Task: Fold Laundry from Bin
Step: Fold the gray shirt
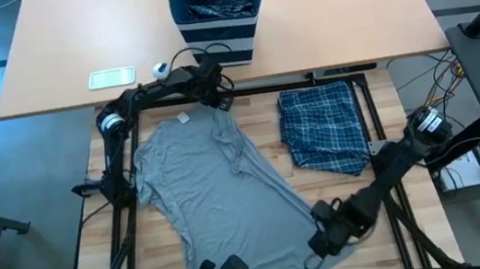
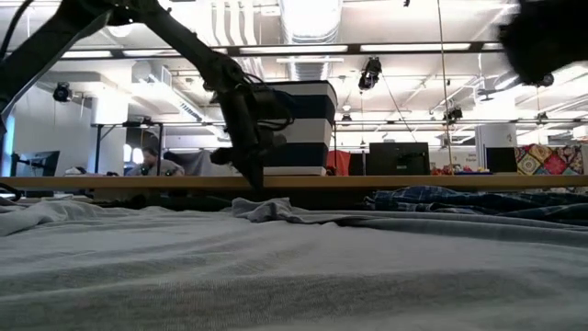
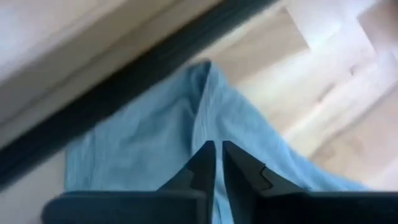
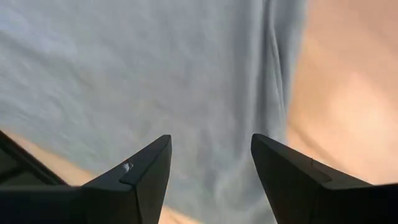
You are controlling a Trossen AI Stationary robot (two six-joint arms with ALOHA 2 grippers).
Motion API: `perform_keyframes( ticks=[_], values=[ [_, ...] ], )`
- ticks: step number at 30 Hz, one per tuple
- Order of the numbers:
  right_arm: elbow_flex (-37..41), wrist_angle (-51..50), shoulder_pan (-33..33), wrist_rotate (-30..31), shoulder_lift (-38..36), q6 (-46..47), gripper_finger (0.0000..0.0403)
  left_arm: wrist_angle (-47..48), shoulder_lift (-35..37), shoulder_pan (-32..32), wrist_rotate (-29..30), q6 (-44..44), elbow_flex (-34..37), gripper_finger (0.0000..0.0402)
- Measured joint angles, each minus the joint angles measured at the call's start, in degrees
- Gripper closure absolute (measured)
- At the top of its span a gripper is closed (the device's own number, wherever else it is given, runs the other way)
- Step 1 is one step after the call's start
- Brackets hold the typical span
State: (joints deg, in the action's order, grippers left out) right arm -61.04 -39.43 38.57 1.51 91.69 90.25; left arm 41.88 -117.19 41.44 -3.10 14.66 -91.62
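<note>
The grey T-shirt point(image 1: 219, 188) lies spread flat on the wooden table. My left gripper point(image 1: 220, 100) is at the shirt's far edge, nearly shut but empty above the cloth; the gripper also shows in the left wrist view point(image 3: 219, 163). My right gripper point(image 1: 323, 235) hangs open over the shirt's near right part, close to its side edge, and its fingers point(image 4: 146, 168) stand apart above the cloth. A folded blue-and-white plaid garment point(image 1: 323, 128) lies on the table at the right. The navy striped bin point(image 1: 217, 12) stands on the far desk with plaid cloth in it. My left gripper hovers above the grey T-shirt point(image 3: 205, 118) at the shirt's far edge with nothing between its two fingers. The fingers come from above, slanting down from the far side point(image 2: 254, 184). The shirt lies slack on the table.
A pale card-like object point(image 1: 112, 77) and a small white object point(image 1: 160, 69) lie on the far desk left of the bin. Bare wood point(image 1: 360, 202) shows between the shirt and the plaid garment and at the table's near right.
</note>
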Motion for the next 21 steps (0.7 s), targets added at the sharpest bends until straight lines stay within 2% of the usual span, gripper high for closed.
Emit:
perform_keyframes(
  ticks=[6, 11, 15, 21],
  values=[
    [0.0, 0.8, -5.8, 0.2, 0.3, -10.2, 0.0184, 6.7, 1.1, -0.7, -6.1, 2.3, 1.3, 0.0288],
    [0.0, 0.8, -7.7, 1.9, 0.3, -13.5, 0.0184, 3.5, 1.1, -1.5, -5.9, 6.0, 5.8, 0.0212],
    [0.0, 0.8, -7.5, 1.5, 0.3, -13.8, 0.0184, -0.8, 1.1, -0.9, -2.9, 9.1, 8.2, 0.0198],
    [0.0, 0.8, -7.5, 1.7, 0.3, -14.0, 0.0184, -5.9, 0.6, -0.7, -5.2, 12.0, 9.6, 0.0224]
  ],
)
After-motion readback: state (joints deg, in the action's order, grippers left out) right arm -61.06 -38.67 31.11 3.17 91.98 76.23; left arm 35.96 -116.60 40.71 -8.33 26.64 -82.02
